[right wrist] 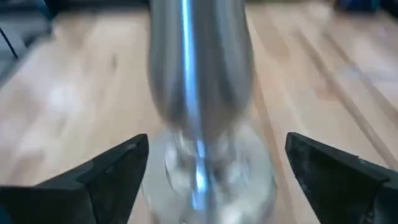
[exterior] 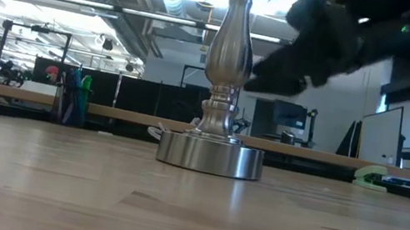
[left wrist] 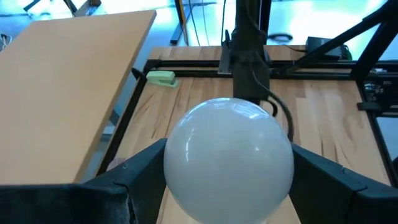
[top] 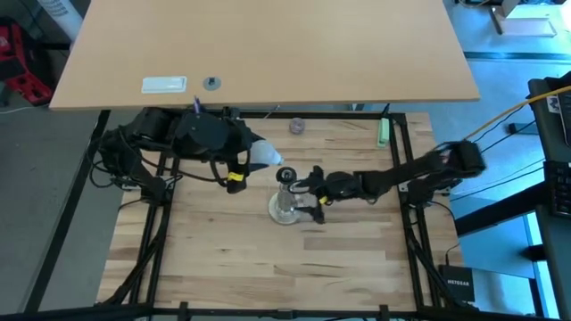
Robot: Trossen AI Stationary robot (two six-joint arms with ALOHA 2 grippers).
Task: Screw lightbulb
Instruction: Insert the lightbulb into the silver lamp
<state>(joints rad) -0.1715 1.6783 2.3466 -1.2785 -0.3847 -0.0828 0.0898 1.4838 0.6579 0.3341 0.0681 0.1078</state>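
1. White and frosted, the lightbulb (left wrist: 229,158) sits clamped between the two fingers of the left claw (top: 253,157), its globe filling the gap between them — the fingers press on its two sides.
2. That claw holds the bulb above the table (top: 223,259), near the far edge and a little toward the left side, just beside the top of the stand (top: 284,207) but apart from it.
3. Silvery, with a round base and a vase-shaped stem, the stand rests upright near the middle of the wooden table; its dark socket (top: 286,175) faces up.
4. The right claw (top: 310,198) reaches in from the right side at the stand's stem. Its fingers (right wrist: 106,171) stand wide apart, one on either side of the stem — neither is seen touching it, and it has hold of nothing.
5. A small greyish knob (top: 296,127) lies at the far edge, and a green object (top: 383,132) lies near the far right corner.
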